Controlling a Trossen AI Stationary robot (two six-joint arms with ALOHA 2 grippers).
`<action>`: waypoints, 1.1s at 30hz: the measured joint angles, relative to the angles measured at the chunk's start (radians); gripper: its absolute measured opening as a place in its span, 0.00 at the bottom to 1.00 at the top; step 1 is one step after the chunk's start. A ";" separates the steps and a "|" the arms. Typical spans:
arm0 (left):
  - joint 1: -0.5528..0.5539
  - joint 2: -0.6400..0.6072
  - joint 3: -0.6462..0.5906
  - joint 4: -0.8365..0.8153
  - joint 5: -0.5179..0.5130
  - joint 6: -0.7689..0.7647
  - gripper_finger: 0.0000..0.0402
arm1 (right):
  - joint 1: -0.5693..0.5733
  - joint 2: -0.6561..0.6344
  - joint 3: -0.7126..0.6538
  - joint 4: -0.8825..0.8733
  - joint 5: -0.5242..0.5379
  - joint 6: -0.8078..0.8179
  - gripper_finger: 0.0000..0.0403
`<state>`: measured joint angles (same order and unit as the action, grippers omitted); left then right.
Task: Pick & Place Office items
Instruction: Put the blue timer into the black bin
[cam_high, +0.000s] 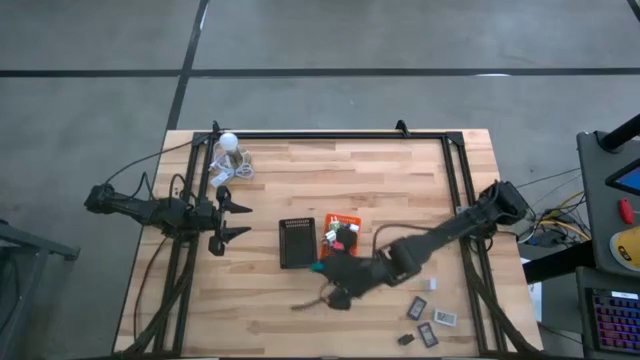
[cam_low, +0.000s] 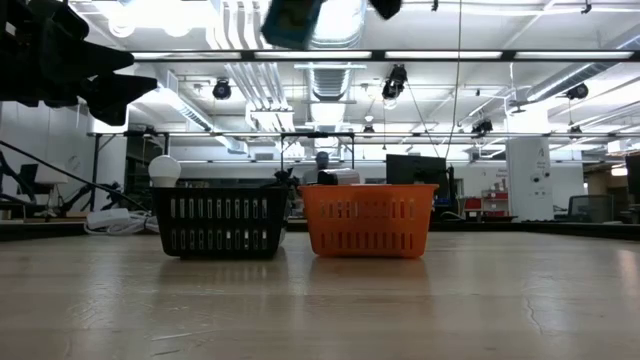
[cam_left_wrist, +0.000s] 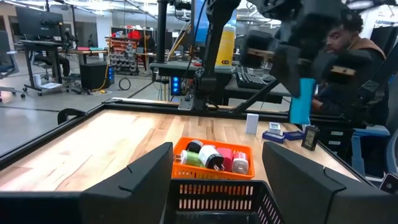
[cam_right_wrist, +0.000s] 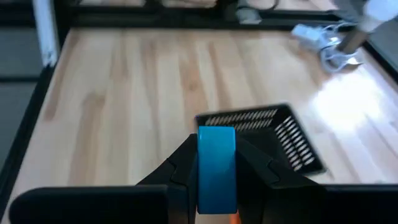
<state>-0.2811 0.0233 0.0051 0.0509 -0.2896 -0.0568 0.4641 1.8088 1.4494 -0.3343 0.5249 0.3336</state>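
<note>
Smooth blue rectangular block (cam_right_wrist: 216, 168) clamped upright in right claw (cam_right_wrist: 216, 186), held above slatted black plastic tray (cam_right_wrist: 261, 134), beside orange tray (cam_high: 341, 232). Flat grey-black rectangles (cam_high: 430, 322) on planked wood counter (cam_high: 270, 180). Left claw (cam_high: 236, 220) apart, idle near counter's left edge.

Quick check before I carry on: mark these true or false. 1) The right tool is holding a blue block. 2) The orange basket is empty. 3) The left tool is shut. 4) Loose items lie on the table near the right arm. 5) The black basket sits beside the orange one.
1) True: the right tool is shut on the blue block.
2) False: the orange basket already holds several items.
3) False: the left tool is open, holding nothing.
4) True: flat dark pieces lie there.
5) True: the black basket sits next to it.
</note>
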 joint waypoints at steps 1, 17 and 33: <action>0.000 0.000 0.000 0.000 0.000 0.000 0.63 | -0.020 0.000 0.000 0.018 -0.006 0.000 0.16; 0.000 0.000 0.000 0.000 0.000 0.000 0.63 | -0.261 0.092 -0.001 0.200 -0.287 -0.003 0.16; 0.000 0.000 0.000 0.000 0.000 0.000 0.63 | -0.296 0.261 -0.002 0.215 -0.300 -0.019 0.16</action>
<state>-0.2810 0.0231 0.0051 0.0509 -0.2893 -0.0570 0.1681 2.0698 1.4475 -0.1196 0.2253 0.3148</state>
